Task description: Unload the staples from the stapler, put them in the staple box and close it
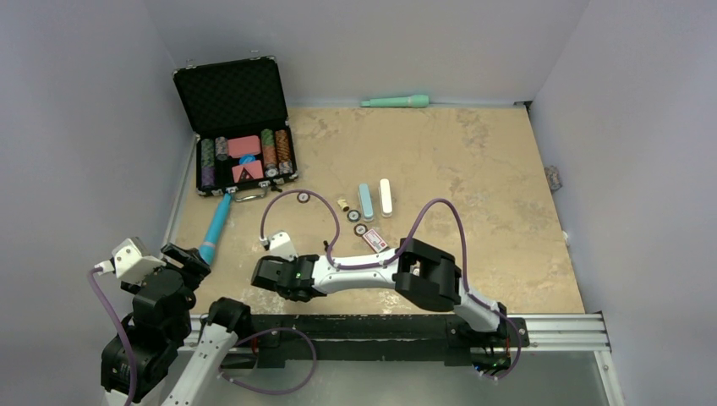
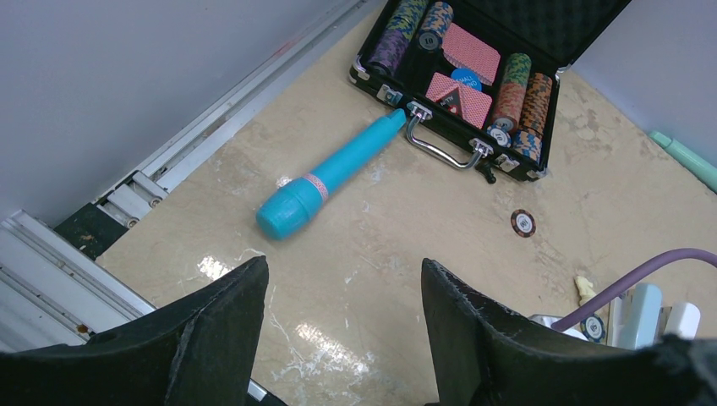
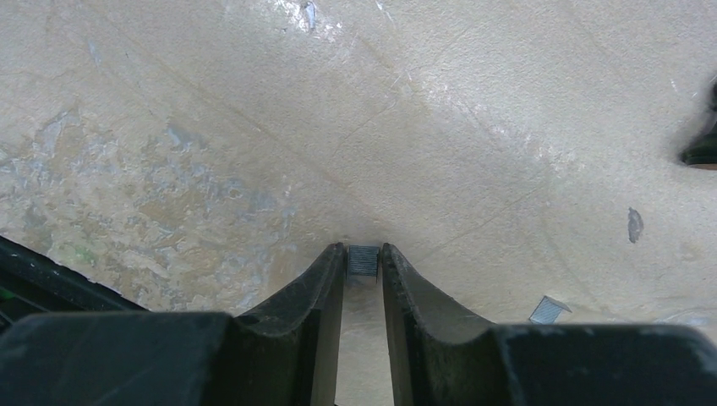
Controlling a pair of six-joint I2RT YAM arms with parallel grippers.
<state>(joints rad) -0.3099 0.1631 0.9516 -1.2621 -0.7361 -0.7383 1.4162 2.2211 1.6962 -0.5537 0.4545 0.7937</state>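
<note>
I see right jaws clamped on a staple strip (image 3: 363,263); loose strip (image 3: 548,310) on table (image 3: 423,127); left jaws open. Unloading looks nearly done.

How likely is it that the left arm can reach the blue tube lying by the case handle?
Probably yes. The left gripper is open, with the blue tube just ahead of it on bare table. Nothing lies between them; only the tube's far end sits close to the case handle.
</note>
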